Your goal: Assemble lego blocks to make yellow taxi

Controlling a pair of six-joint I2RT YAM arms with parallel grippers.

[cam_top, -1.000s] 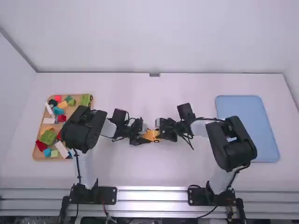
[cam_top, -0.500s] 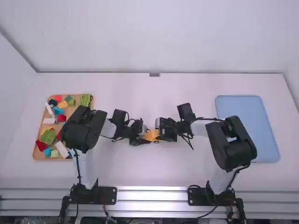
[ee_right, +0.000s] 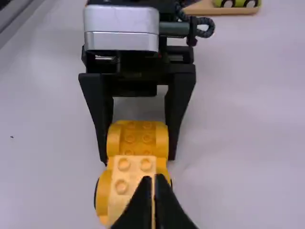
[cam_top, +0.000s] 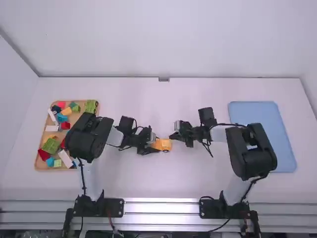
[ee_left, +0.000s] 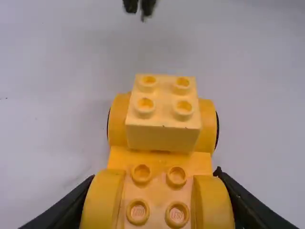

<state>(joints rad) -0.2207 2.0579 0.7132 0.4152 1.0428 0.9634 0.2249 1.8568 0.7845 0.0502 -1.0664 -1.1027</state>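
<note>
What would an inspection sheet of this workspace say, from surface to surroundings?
Surface: white table, with a small dark speck.
Job's things: yellow block sits studs-up on the yellow wheeled base; mixed blocks lie in the wooden tray, left; blue tray, right.
Clutter: nothing seen.
Grippers: left gripper is shut on the base; right gripper is near the block end, fingers together.
Cables: black cables on both arms, looping near the wrists.
Surroundings: white walls; metal rail along the near edge.

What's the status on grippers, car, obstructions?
Left gripper clamped on yellow car. Right gripper shut, empty, just off the car. Yellow block on car, studs up. Only nearby obstruction: right gripper.
</note>
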